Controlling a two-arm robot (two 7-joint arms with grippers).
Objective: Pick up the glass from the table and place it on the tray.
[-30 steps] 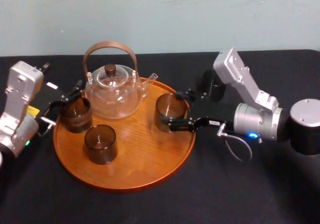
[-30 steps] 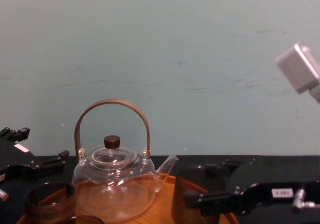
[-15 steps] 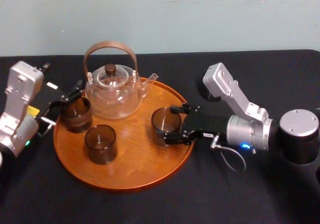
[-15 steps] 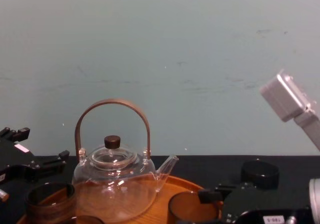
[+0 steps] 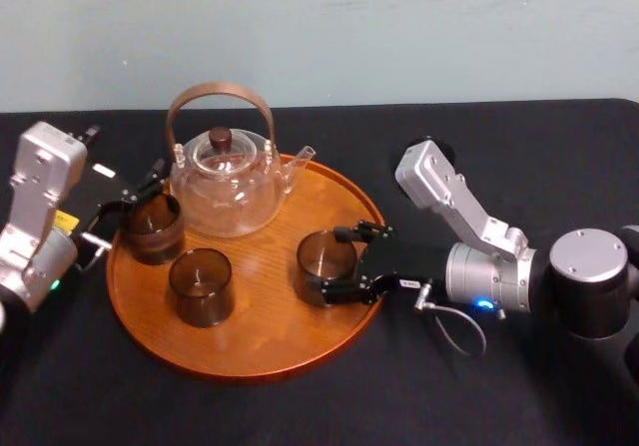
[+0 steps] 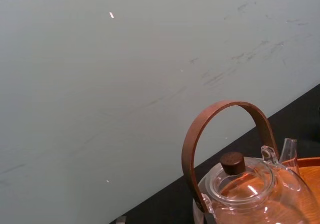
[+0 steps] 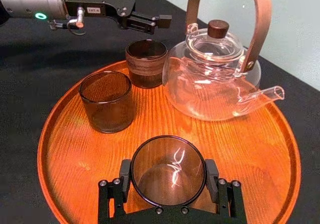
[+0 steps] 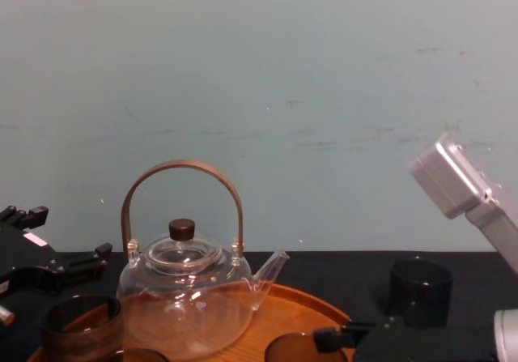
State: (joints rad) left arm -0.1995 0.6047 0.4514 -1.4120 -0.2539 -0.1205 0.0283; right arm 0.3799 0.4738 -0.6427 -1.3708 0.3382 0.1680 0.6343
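Holding smoky-brown empty glass (image 7: 168,171) upright, right jaws, over tray (image 7: 260,149)

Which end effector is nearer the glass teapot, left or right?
Left. The left end effector is right beside the teapot, at the tray's left edge. The right end effector, shut on a glass, is farther off across the tray.

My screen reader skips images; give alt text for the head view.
The right gripper grips a dark glass at the right side of a round wooden tray that holds a teapot and two more glasses. The left gripper is open by the tray's left edge.
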